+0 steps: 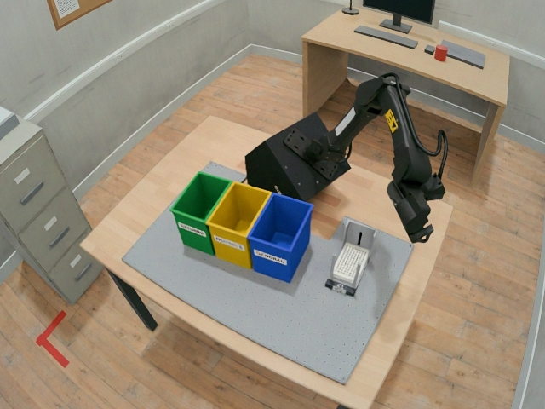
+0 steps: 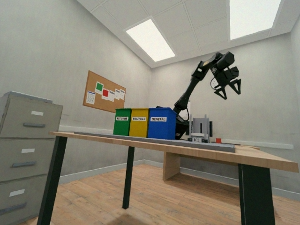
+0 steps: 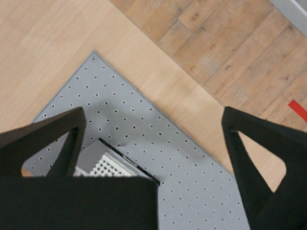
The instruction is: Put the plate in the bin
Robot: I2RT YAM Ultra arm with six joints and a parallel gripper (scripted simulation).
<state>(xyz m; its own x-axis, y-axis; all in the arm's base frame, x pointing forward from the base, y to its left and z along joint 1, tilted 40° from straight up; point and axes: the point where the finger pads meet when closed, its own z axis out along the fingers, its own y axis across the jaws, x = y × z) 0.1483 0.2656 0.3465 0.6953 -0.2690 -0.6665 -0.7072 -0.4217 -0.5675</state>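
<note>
Fingers spread wide, nothing between; gripper (image 2: 227, 90) high above rack K1 (image 1: 366, 230), upper plate (image 1: 351, 262) untouched, green bin (image 1: 193, 220) upright.

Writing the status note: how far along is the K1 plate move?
Nothing is done: the white plate sits in rack K1, and the green RETURNS bin looks empty. Nothing is in hand: the gripper hangs open, high above the rack. Left: descend, grasp the upper plate, drop it in RETURNS. All three bins stand upright.
</note>
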